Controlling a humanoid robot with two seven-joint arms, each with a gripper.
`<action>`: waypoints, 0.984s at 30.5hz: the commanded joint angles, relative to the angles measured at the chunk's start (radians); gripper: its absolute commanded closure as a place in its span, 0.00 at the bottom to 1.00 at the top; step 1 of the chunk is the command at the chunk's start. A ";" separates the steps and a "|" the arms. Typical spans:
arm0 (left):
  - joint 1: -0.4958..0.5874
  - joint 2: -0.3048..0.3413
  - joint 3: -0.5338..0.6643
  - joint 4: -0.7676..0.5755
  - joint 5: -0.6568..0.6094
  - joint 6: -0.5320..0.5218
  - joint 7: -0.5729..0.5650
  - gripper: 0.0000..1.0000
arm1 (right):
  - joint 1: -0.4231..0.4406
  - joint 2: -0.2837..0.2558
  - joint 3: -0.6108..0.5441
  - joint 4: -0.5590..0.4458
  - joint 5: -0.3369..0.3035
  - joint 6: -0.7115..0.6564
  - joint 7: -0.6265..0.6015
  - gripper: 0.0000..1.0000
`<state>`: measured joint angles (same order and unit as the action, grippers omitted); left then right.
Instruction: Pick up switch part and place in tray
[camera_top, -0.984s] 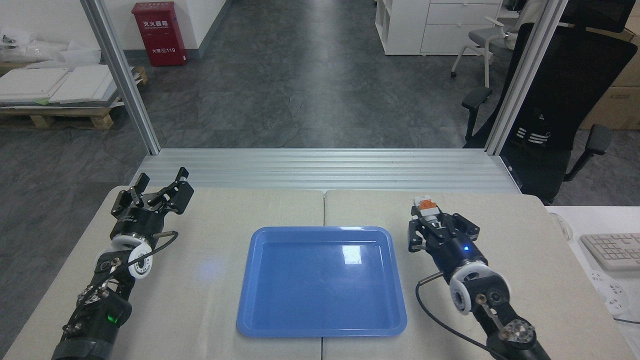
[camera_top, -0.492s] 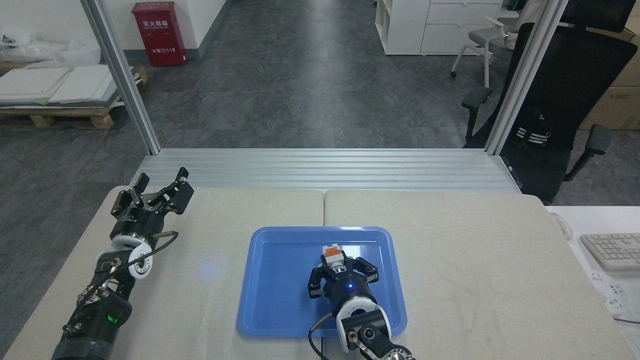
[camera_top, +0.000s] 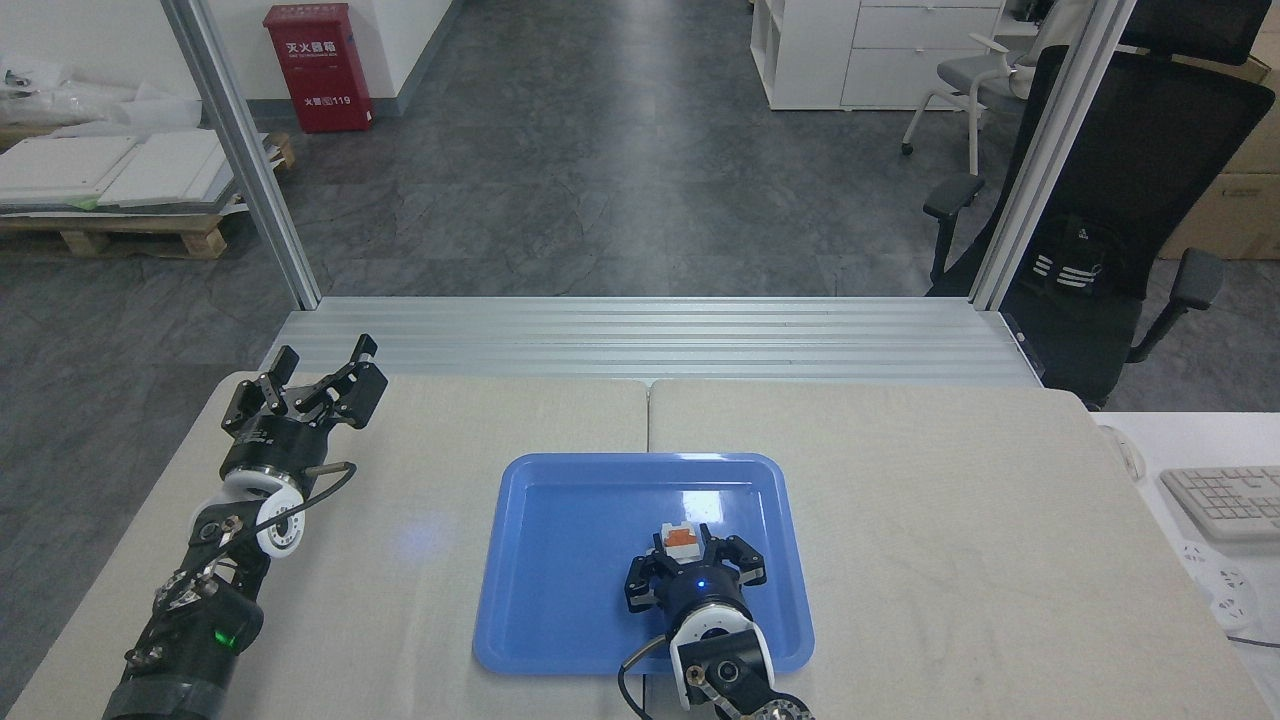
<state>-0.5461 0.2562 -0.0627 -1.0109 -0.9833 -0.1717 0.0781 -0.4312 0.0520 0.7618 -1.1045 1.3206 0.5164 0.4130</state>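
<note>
You are looking down on a beige table (camera_top: 900, 480) made of two panels that meet at a centre seam, with a ribbed metal ledge along its far edge and dark grey floor beyond. A red cabinet (camera_top: 318, 66) stands against the far left wall, a black office chair (camera_top: 1120, 220) sits at the right, and a keyboard (camera_top: 1225, 500) lies on a white desk at the right edge.

The blue tray (camera_top: 560, 560) sits in the middle of the table, straddling the seam, its glossy floor catching a bright reflection near the far right.

Your right gripper (camera_top: 686, 545) is over the right half of the tray, pointing away from you, with the arm coming in from the bottom edge. Its fingers are opening around the switch (camera_top: 680, 537), which pokes out past the fingertips with its orange block and white end showing. The rest of the part is hidden inside the fingers, so you cannot see the collar or cap. You cannot tell whether the switch touches the tray floor or hangs just above it.

Your left gripper (camera_top: 320, 380) is at the far left corner of the table, well apart from the tray, with its fingers spread and nothing between them. Its arm runs back along the left side toward the bottom left corner.
</note>
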 joint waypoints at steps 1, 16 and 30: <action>0.000 0.000 0.000 0.000 0.000 -0.002 0.000 0.00 | -0.003 0.020 -0.065 -0.008 -0.020 -0.013 -0.011 0.02; 0.000 0.000 0.000 0.000 0.000 -0.002 0.000 0.00 | -0.175 -0.338 -0.597 -0.041 -0.212 -0.813 -0.258 0.01; 0.000 0.000 0.000 0.000 0.000 -0.002 0.000 0.00 | -0.017 -0.528 -0.661 0.091 -0.307 -0.920 -0.416 0.01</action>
<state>-0.5460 0.2562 -0.0629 -1.0109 -0.9833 -0.1737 0.0785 -0.4892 -0.4754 0.1078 -1.0207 1.0317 -0.4273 0.0032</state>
